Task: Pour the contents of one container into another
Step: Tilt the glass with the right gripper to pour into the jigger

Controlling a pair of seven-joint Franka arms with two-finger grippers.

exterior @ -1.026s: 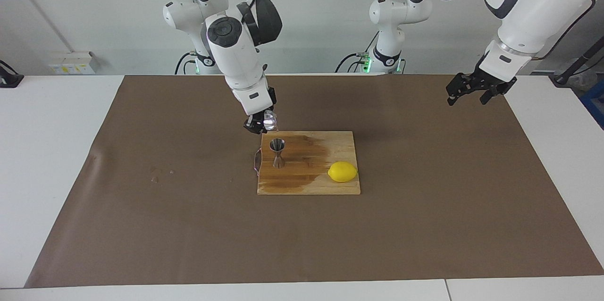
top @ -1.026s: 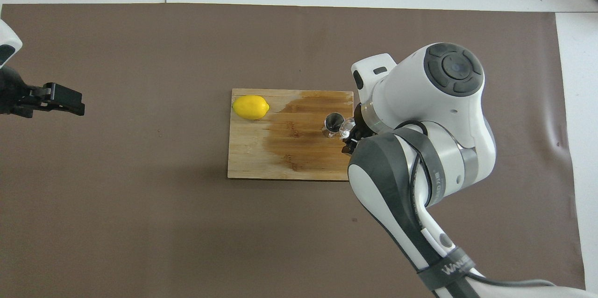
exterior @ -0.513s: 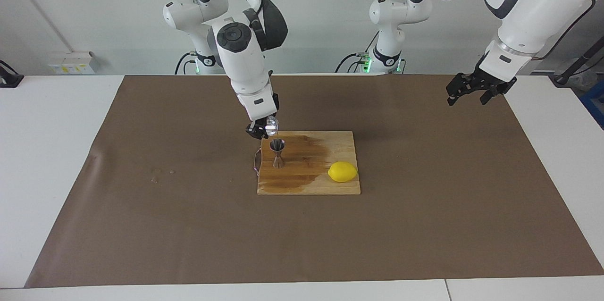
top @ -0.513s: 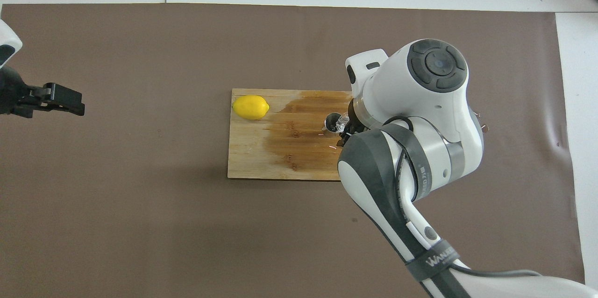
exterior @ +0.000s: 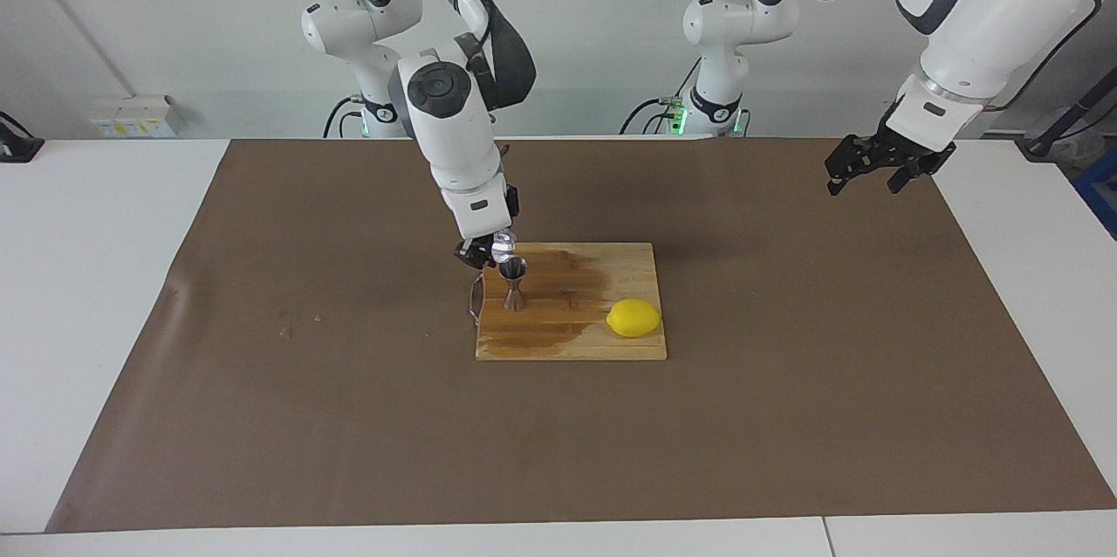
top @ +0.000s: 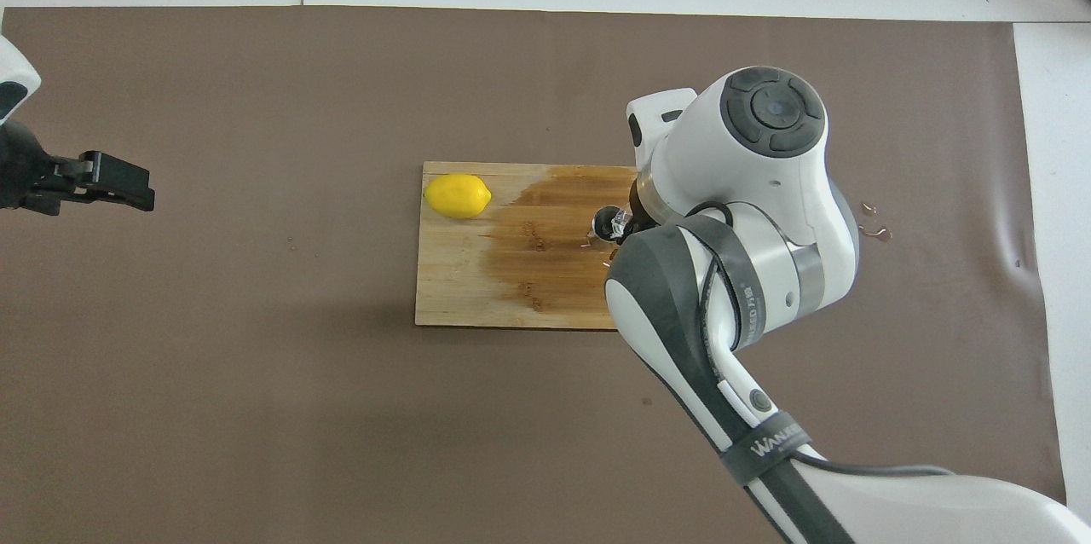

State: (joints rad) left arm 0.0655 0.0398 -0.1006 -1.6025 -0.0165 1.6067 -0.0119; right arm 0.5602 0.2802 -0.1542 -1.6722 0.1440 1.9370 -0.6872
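Facing view shows the wooden board point(exterior: 572, 304) lying flat in the middle of the brown mat point(exterior: 262, 365) on the counter point(exterior: 87, 278). The board is the landmark for everything else.

The steel jigger point(exterior: 514, 282) stands upright on the board, near the board's edge toward the right arm's end of the counter. A dark wet patch point(exterior: 558, 295) spreads across the board around the jigger. The lemon point(exterior: 633, 318) lies on the board too, at the corner toward the left arm's end and farther from the robots than the jigger.

The right tool point(exterior: 485, 251) is over the board, just above the jigger's top. Its fingers are closed tight on the tiny glass cup point(exterior: 502, 246). The cup is tipped, with its mouth right at the jigger's rim. From overhead, the right arm covers most of this, and only a bit of the cup point(top: 615, 224) and jigger point(top: 603, 222) peeks out.

The left tool point(exterior: 873, 168) waits up in the air, well away from the board, over the mat's edge at the left arm's end. Its fingers are spread wide and hold nothing.

A few small drops point(exterior: 288, 326) sit on the mat, off the board, toward the right arm's end.
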